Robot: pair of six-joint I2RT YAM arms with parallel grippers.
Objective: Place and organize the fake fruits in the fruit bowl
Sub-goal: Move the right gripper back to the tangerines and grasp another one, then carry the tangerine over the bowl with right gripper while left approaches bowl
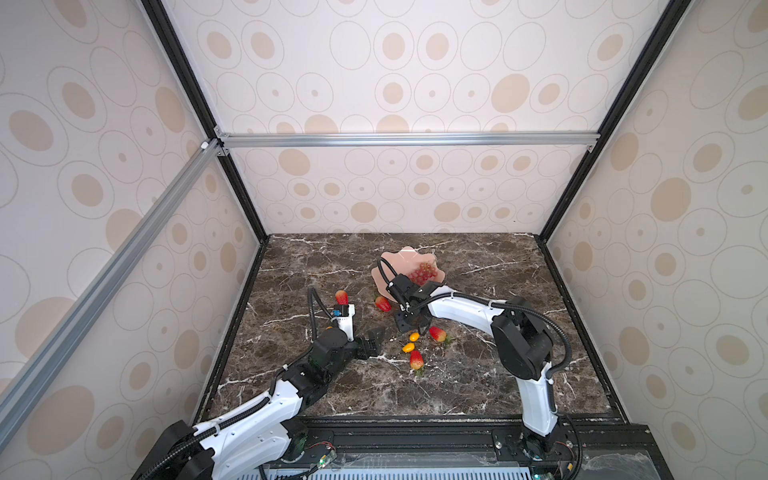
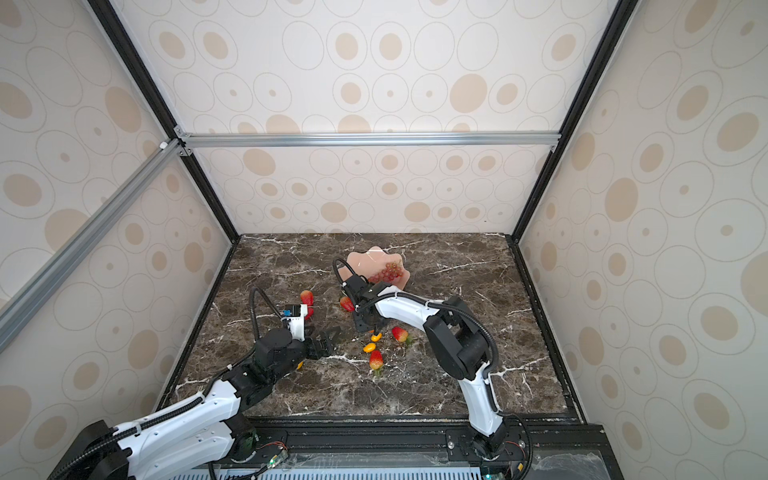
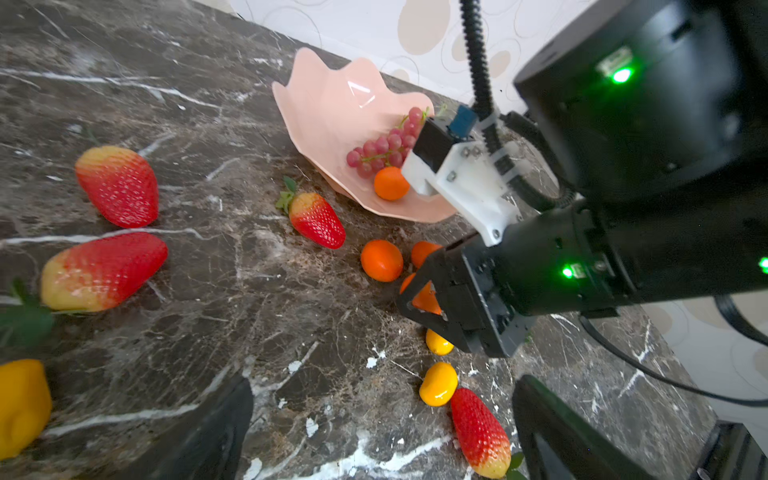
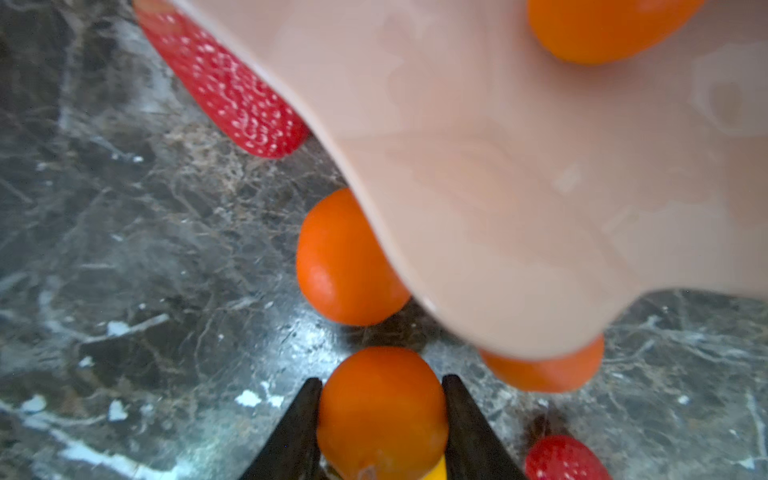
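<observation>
**Fruit sorting, early stage: 2 fruits in the bowl, 1 tangerine in the grasp**

The right gripper (image 4: pixel 382 378) is clamped on the grasped tangerine (image 4: pixel 382 415), 1 finger pressed against each side, low over the marble table (image 4: pixel 124 249). Whether the fruit has left the surface cannot be told.

Just beside it lie 2 loose tangerines: the nearer tangerine (image 3: pixel 381 261) and the far tangerine (image 3: pixel 424 251). Both are close to the rim of the fruit bowl (image 3: pixel 332 104).

The bowl stands toward the back wall. It holds only the grape bunch (image 3: pixel 382 149) and the bowl tangerine (image 3: pixel 390 183).

The bowl-side strawberry (image 3: pixel 318 220) rests on the table just outside the rim. On the front side of the right gripper lie 2 small ovals, the upper oval (image 3: pixel 438 343) and the lower oval (image 3: pixel 438 384). With them are the front strawberry (image 3: pixel 480 432) and the right strawberry (image 1: pixel 437 333).

The left gripper (image 1: pixel 376 341) hovers over the table's left-centre, fingers spread wide and empty. Near its arm lie the pale-tipped strawberry (image 3: pixel 118 185), the long strawberry (image 3: pixel 104 270) and the close oval (image 3: pixel 20 407).

By this count, 2 fruits are placed and 11 lie outside the bowl: 5 strawberries, 3 tangerines (including the grasped one) and 3 ovals. The task is judged to be in its early part. Most transfers, and any tidying inside the bowl, are not yet done.
</observation>
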